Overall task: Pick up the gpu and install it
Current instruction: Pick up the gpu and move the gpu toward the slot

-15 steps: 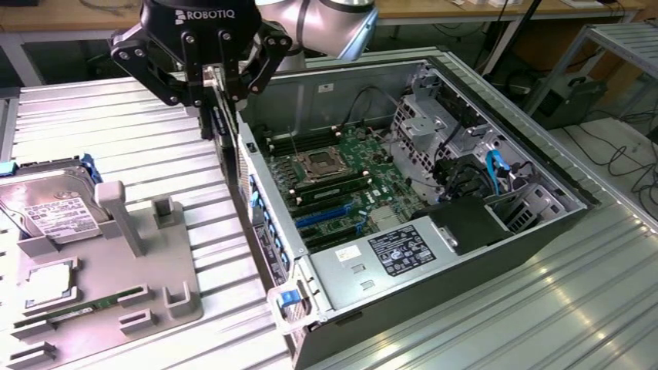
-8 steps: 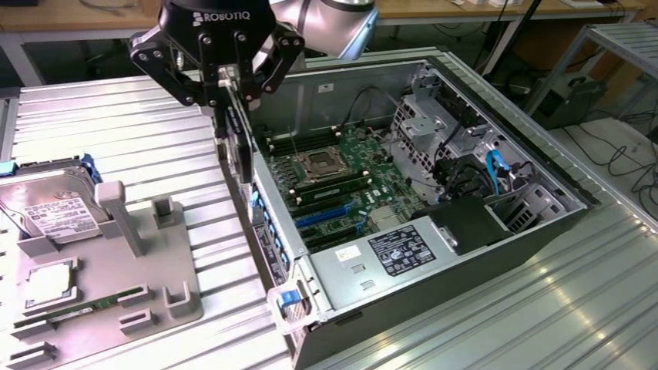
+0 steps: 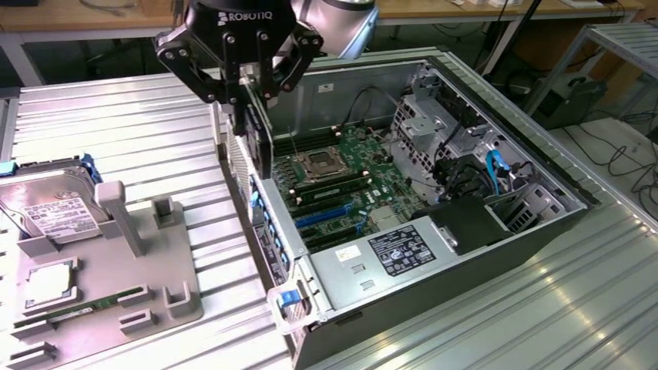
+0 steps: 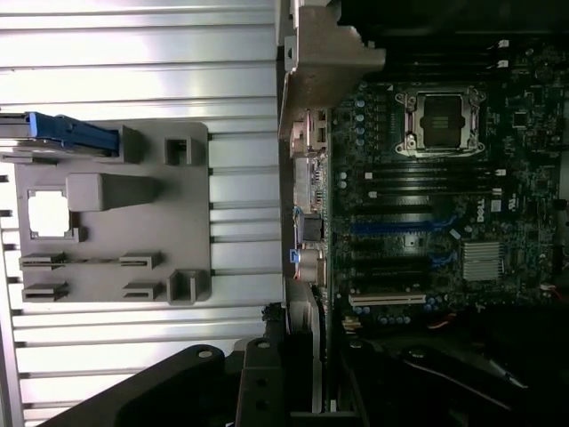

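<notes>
1. The gripper (image 3: 250, 96) is hanging over the open computer case (image 3: 535, 231), at the edge on the exterior view's left.
2. Its fingers (image 3: 270, 65) are pinching narrowly on the gpu (image 3: 257, 146) and holding it by its upper edge.
3. The gpu is hanging upright and edge-on, a thin dark card just beside the case's rear wall (image 3: 242, 173) and left of the motherboard (image 3: 355, 181) in the exterior view. Whether its lower edge is touching the case cannot be told.
4. In the wrist view, the gpu (image 4: 324, 80) is showing its silver end bracket over the motherboard's (image 4: 444, 222) rim, running back toward the gripper (image 4: 311, 365).
5. The CPU socket (image 3: 317, 163) and the blue expansion slots (image 3: 323, 214) are lying uncovered inside the case.
6. A grey fixture tray (image 3: 113, 270) is sitting on the ribbed metal table (image 3: 134, 131), well apart from the gripper, carrying a hard drive (image 3: 52, 212) and a memory stick (image 3: 82, 310).
</notes>
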Available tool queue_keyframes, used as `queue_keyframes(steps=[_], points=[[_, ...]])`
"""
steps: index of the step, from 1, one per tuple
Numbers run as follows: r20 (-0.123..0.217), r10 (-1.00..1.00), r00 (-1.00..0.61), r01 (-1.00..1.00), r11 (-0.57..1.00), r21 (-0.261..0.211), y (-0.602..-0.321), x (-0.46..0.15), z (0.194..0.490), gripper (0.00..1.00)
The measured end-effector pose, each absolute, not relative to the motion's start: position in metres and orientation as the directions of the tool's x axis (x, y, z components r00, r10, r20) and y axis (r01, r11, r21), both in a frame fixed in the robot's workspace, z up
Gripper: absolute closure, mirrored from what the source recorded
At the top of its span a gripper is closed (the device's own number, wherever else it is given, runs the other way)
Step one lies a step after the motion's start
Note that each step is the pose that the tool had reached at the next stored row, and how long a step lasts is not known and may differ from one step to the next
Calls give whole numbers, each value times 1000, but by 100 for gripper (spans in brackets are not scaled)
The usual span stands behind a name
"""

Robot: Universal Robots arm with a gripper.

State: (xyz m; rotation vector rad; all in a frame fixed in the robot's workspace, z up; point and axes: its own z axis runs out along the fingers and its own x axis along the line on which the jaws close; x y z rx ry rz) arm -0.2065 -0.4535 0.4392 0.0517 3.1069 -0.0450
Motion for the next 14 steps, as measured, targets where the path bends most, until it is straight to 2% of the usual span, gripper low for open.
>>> queue_keyframes(steps=[14], points=[[-34, 33, -999, 34, 999, -28, -453, -173, 438, 72]])
